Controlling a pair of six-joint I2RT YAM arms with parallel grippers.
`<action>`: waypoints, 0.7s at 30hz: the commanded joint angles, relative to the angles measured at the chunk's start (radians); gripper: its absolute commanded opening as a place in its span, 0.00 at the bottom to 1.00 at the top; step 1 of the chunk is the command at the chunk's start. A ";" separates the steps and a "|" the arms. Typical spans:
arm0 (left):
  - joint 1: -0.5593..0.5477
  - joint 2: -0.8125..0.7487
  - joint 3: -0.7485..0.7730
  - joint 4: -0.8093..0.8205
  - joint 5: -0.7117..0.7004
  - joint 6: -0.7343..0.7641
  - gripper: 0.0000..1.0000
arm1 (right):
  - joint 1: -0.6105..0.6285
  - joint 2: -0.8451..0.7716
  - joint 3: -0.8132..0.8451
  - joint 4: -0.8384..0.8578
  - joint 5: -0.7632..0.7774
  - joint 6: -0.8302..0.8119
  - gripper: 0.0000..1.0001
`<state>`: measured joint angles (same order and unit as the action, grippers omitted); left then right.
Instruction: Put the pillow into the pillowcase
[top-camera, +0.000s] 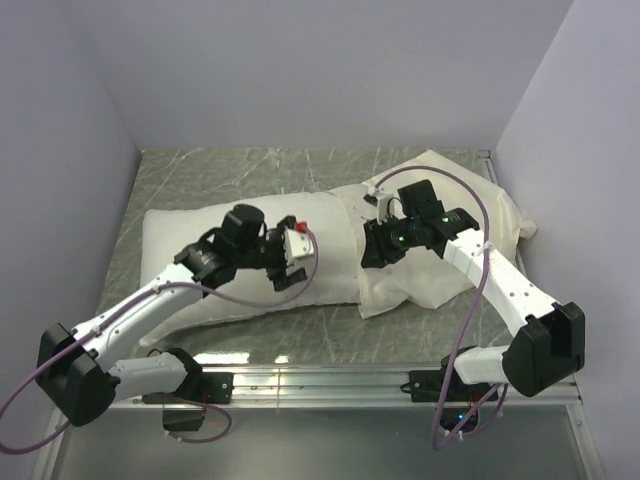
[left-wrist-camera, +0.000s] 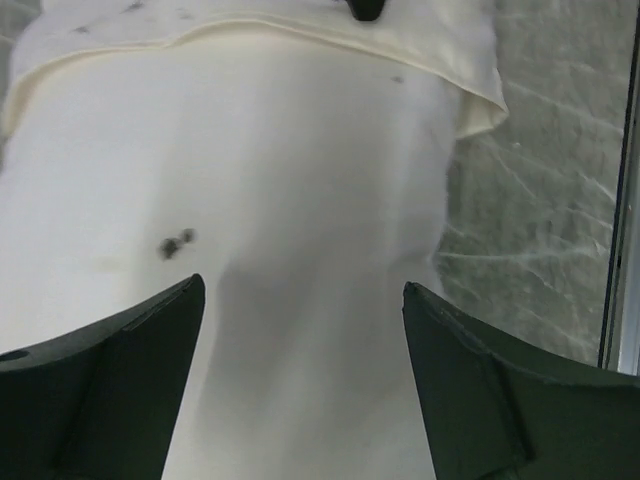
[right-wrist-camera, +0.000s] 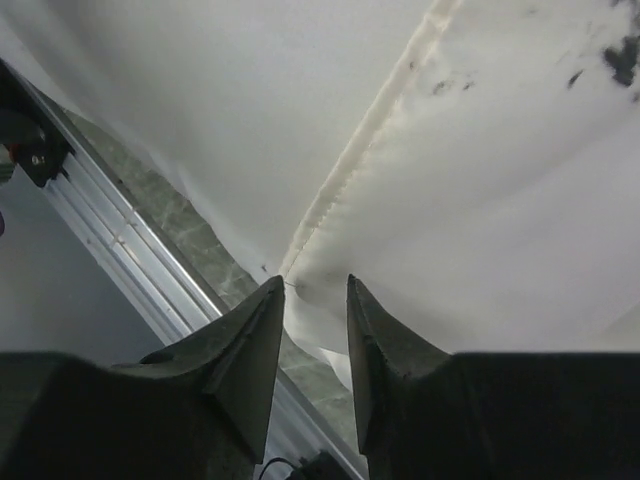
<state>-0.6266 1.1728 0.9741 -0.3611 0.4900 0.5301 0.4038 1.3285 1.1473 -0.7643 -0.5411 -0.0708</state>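
Note:
The white pillow (top-camera: 180, 240) lies across the table's left half, its right end at the mouth of the cream pillowcase (top-camera: 450, 190), which lies crumpled on the right. My left gripper (top-camera: 290, 265) hovers over the pillow's right part. In the left wrist view it (left-wrist-camera: 303, 285) is wide open over the pillow (left-wrist-camera: 300, 200), with nothing between its fingers and the pillowcase hem (left-wrist-camera: 330, 30) beyond. My right gripper (top-camera: 375, 250) is at the pillowcase's near-left edge. In the right wrist view it (right-wrist-camera: 315, 285) has its jaws a narrow gap apart, by a stitched fabric seam (right-wrist-camera: 370, 130).
The green marbled table (top-camera: 250, 165) is boxed in by pale walls at the back and on both sides. A metal rail (top-camera: 330, 380) runs along the near edge, also showing as the rail (right-wrist-camera: 130, 250) below the right fingers and the rail (left-wrist-camera: 622, 200) in the left wrist view.

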 joint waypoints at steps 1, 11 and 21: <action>-0.112 -0.056 -0.096 0.059 -0.112 0.064 0.85 | 0.003 -0.092 -0.075 0.048 0.017 0.006 0.41; -0.355 0.078 -0.336 0.488 -0.562 0.190 0.86 | -0.005 -0.005 -0.146 -0.132 0.219 -0.201 0.58; -0.170 0.479 0.095 0.418 -0.375 -0.188 0.27 | -0.285 0.032 0.003 0.082 0.142 -0.092 0.56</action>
<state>-0.8505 1.6089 0.9768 0.0422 0.0574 0.4728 0.2089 1.4563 1.0893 -0.7479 -0.3271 -0.1951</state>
